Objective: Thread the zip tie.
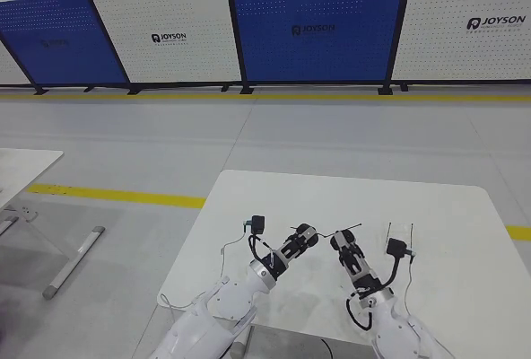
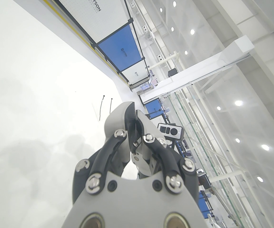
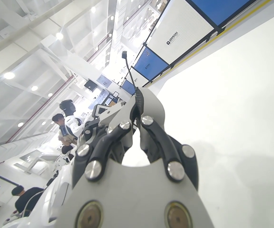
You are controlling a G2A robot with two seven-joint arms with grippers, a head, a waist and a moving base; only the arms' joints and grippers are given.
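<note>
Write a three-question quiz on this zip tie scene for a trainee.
1. True or false: the right gripper has its fingers spread wide open.
2. How many spare zip ties lie on the table? A) one B) two C) four
3. Fill in: the zip tie in the right gripper sticks out past the fingers, ending in its small square ____.

Key: 1 false, they are shut on the zip tie; 2 B; 3 head.
</note>
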